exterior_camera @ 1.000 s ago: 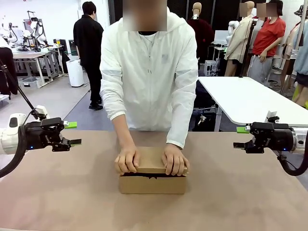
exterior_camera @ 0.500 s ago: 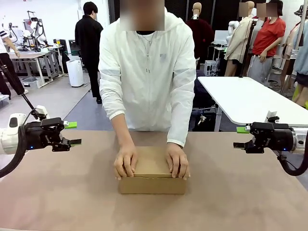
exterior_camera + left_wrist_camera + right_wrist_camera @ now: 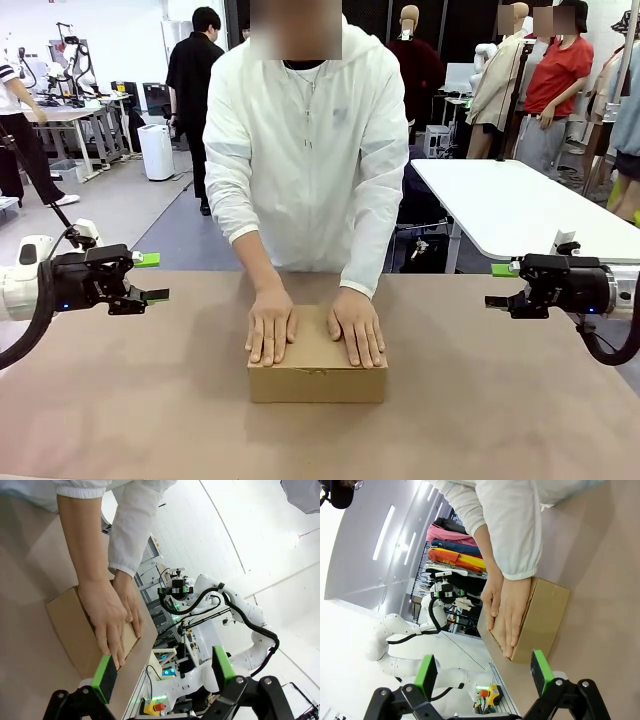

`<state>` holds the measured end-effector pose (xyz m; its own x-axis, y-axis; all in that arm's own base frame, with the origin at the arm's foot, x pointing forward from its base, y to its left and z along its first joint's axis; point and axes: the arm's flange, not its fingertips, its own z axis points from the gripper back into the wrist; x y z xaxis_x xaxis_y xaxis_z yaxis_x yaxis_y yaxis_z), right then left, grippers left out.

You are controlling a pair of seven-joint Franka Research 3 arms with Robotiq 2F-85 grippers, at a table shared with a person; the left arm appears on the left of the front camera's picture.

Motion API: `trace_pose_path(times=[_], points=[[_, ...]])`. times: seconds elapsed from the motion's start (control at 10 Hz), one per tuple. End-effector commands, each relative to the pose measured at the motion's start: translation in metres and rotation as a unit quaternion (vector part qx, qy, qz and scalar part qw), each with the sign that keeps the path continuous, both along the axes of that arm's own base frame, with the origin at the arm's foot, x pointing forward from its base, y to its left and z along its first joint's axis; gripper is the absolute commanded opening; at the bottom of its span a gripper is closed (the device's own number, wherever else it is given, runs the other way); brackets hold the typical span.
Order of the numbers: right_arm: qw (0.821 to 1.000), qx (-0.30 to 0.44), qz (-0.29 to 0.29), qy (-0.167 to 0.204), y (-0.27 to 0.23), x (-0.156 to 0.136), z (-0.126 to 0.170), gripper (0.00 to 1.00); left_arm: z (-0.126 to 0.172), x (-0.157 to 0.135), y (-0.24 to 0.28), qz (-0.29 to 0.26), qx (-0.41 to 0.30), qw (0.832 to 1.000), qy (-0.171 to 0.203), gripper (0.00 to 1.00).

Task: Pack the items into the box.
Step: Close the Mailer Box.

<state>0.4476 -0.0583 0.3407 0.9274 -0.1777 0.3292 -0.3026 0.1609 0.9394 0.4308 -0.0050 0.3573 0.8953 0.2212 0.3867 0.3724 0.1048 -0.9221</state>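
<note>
The brown cardboard box sits shut in the middle of the table, and a person's two hands lie flat on its lid. The items are hidden. My left gripper hovers open at the table's left, well away from the box, nothing between its fingers. At the right my right gripper hangs open and empty too. In the left wrist view the box lies beyond my open left gripper. The right wrist view has the box past my open right gripper.
The brown table top is bare around the box. The person in a white jacket stands at the far edge, leaning over the box. A white table stands behind at the right.
The box's lid went from slightly ajar to fully shut. The person's hands slid from the lid's front edge back onto its top. Both grippers stayed still.
</note>
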Motion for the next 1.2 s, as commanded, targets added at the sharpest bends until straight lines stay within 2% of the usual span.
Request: trace_pose_path(times=[0.0, 1.1], points=[[1.000, -0.004, 0.007, -0.004, -0.0010, 0.0012, 0.0054, 1.00, 0.0026, -0.0019, 0.0024, -0.001, 0.007, 1.000, -0.008, 1.00], [1.000, -0.004, 0.007, -0.004, -0.0010, 0.0012, 0.0054, 1.00, 0.0026, -0.0019, 0.0024, -0.001, 0.007, 1.000, -0.008, 1.00]])
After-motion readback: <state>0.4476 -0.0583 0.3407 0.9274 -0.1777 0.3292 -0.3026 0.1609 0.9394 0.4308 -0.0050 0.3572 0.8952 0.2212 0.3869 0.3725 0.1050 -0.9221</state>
